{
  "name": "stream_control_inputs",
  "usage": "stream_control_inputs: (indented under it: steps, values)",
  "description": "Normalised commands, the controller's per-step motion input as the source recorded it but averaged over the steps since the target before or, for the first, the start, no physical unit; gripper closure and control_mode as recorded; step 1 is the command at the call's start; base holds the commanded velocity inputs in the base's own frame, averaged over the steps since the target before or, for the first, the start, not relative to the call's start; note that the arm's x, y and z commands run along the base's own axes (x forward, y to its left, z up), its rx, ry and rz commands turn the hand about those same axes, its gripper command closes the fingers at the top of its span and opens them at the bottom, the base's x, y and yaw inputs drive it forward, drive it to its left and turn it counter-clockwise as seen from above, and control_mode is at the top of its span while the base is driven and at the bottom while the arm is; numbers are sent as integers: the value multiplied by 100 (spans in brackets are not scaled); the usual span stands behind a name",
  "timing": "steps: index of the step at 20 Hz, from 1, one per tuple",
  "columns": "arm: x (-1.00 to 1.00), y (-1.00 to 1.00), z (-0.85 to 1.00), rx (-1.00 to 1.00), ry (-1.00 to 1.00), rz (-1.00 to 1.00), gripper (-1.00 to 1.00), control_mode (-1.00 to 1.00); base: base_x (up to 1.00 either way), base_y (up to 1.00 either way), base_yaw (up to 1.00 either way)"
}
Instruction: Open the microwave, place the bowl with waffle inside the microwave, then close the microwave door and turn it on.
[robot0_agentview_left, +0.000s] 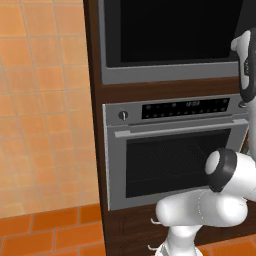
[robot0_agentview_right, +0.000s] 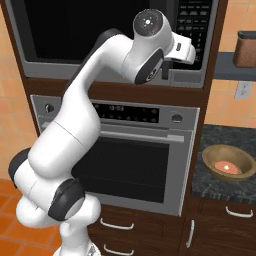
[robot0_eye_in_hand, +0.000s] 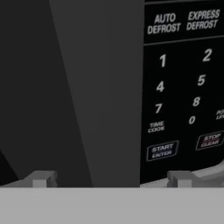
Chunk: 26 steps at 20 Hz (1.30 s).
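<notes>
a: microwave (robot0_agentview_right: 100, 35) up top in the wooden column, above the silver oven (robot0_agentview_right: 135, 160); wide black glass front, grey frame. shut, by the look of both base views.

b: microwave door (robot0_agentview_left: 170, 30) flush with the frame, yes. dark vertical handle (robot0_eye_in_hand: 109, 87) close up in the hand view, running top to bottom just left of the keypad (robot0_eye_in_hand: 183, 83).

a: arm pose?

b: rises from the base, folds at a dark elbow low down, climbs steeply past the oven front, then bends forward at the top joint. hand level with the microwave's right side, pointed at the handle and the control panel.

a: gripper (robot0_eye_in_hand: 111, 178)?

b: fingertips (robot0_eye_in_hand: 41, 178) low in the hand view, set wide apart, the door handle between them. one tip under the door glass, the other under the start button (robot0_eye_in_hand: 162, 151). touching the microwave or not, cannot tell.

a: bowl with waffle (robot0_agentview_right: 228, 162)?

b: brown bowl on the dark speckled counter (robot0_agentview_right: 220, 187) right of the oven, well apart from the hand. something pale and round inside. brown canister (robot0_agentview_right: 246, 49) on a shelf above it.
</notes>
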Motion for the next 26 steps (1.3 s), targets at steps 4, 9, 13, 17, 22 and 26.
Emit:
stream_control_inputs:
  steps: [4,9,13,17,22,26]
  values:
    - [9,0,-6,1,4,0,-100,-100,0,0,0]
    - [1,0,-7,0,2,0,100,-100,0,0,0]
    - [0,0,-1,0,0,0,100,-100,0,0,0]
    - [0,2,0,0,0,1,100,-100,0,0,0]
    - [-18,27,0,0,0,2,100,-100,0,0,0]
    - [-55,47,6,0,0,5,100,-100,0,0,0]
